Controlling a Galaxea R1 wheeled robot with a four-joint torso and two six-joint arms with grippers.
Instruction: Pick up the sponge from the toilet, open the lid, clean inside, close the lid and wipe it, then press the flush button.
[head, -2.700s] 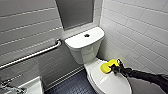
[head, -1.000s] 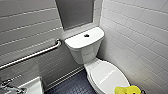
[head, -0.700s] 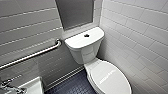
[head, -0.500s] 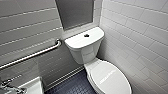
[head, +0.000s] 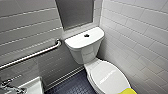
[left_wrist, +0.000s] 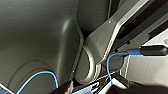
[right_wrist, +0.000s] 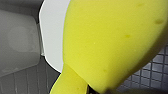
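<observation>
Grey tiled bathroom with a dark floor (head: 75, 86). The toilet (head: 85, 47) has its lid (head: 107, 76) down. The yellow sponge (right_wrist: 112, 45) hangs near the lid's front edge, and the right gripper seems to pinch it. I cannot tell about the left gripper. A loose pinch could drop the sponge on the floor.

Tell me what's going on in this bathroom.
A robot faces a white toilet in a tiled corner. Its lid is down, and the dark flush button on the tank top is untouched. The yellow sponge looms close to the right wrist camera, over the lid's edge and the dark floor, so the right arm seems to be carrying it. In the head view it peeks in by the front of the lid. A grab rail runs along the wall beside the toilet.
</observation>
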